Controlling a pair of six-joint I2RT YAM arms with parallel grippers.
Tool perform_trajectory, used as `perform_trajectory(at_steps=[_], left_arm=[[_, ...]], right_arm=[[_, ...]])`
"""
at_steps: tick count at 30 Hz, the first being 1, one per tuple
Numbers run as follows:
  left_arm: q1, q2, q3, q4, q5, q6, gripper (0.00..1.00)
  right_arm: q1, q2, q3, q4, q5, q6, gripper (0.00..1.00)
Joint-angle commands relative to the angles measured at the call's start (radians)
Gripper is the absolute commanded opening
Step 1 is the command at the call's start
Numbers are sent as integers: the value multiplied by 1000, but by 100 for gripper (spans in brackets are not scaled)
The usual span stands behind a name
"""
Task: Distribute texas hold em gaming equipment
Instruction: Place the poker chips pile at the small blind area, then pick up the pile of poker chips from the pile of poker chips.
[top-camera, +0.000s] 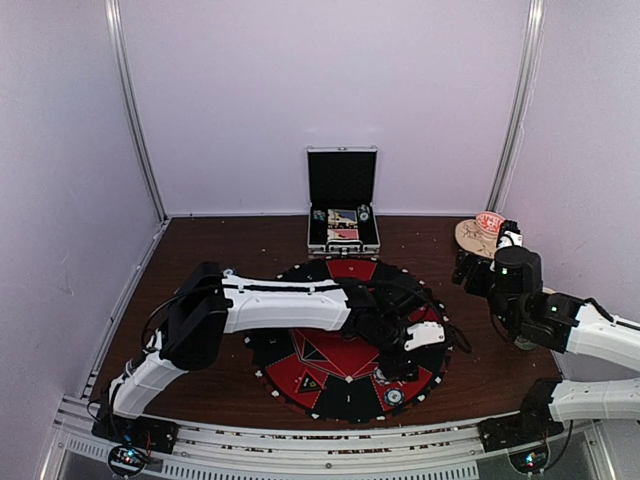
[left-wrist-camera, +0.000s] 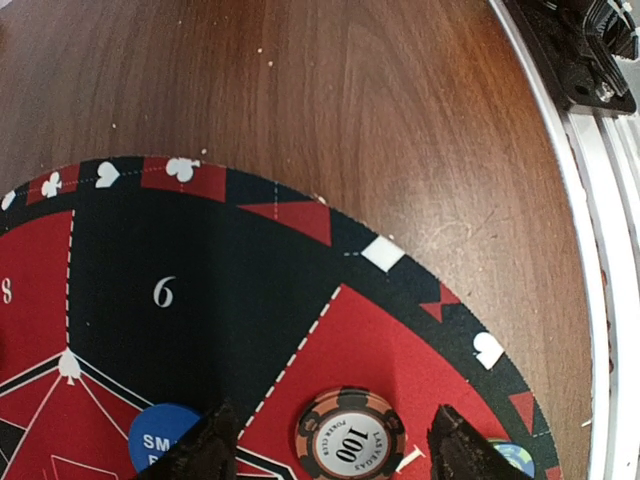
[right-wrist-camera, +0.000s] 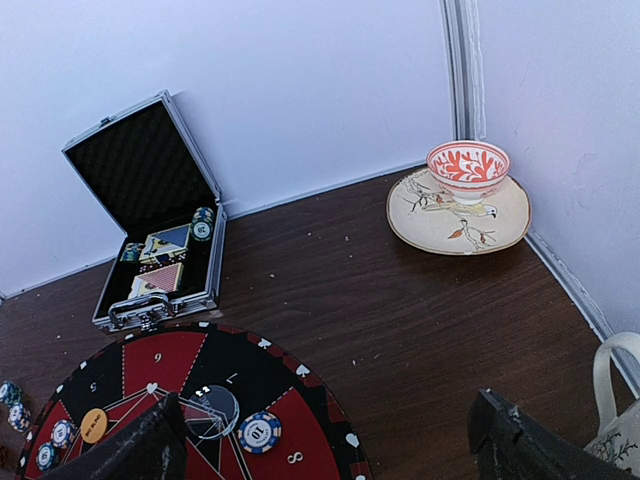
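A round red-and-black poker mat (top-camera: 330, 375) lies mid-table. An orange-brown "100" poker chip (left-wrist-camera: 350, 437) rests flat on a red sector of the mat (left-wrist-camera: 400, 340). My left gripper (left-wrist-camera: 338, 464) is open, with a gap between the chip and each finger. A blue marker disc (left-wrist-camera: 160, 438) sits just left of it and a teal-edged chip (left-wrist-camera: 515, 457) just right. A blue-white "10" chip (right-wrist-camera: 259, 432), an orange disc (right-wrist-camera: 93, 425) and more chips (right-wrist-camera: 60, 433) lie elsewhere on the mat. My right gripper (right-wrist-camera: 335, 450) hovers open and empty over the table's right side.
An open metal case (right-wrist-camera: 150, 240) holding cards and chips stands at the back wall. A tan plate with a red-white bowl (right-wrist-camera: 468, 170) sits at the back right. A patterned mug (right-wrist-camera: 620, 420) is by the right wall. The left arm (top-camera: 280, 305) spans the mat.
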Motion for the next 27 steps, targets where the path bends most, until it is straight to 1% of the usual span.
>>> perform_trajectory(at_steps=[1,4,7,10,12,15,18,23,27], left_arm=[[-7,-25,42,-10,5,2,70],[-7,-63,45,-23,-15,-1,77],[-7,-129,17,-23,-69,8,86],[2,-222,-66,-12,-135,26,94],[23,-294,-139,3,-167,26,97],[95,-396,-245,10,-187,19,98],[201,-504,-337,23,-185,9,98],[410,-701,-528,94,-166,21,98],[589,-776,-625,127,-119,26,98]], right_arm=[[-5,-3,-12,2,-5,-7,100],[-5,-7,-13,1,-2,-6,100],[-5,-11,-14,3,1,-7,100],[-5,-16,-15,1,2,-5,100],[-5,-18,-16,1,0,-4,100],[-5,-10,-15,3,-4,-5,100],[-5,1,-12,4,-5,-7,100],[-6,16,-12,9,-3,-9,100],[-5,30,-12,13,-4,-11,100]])
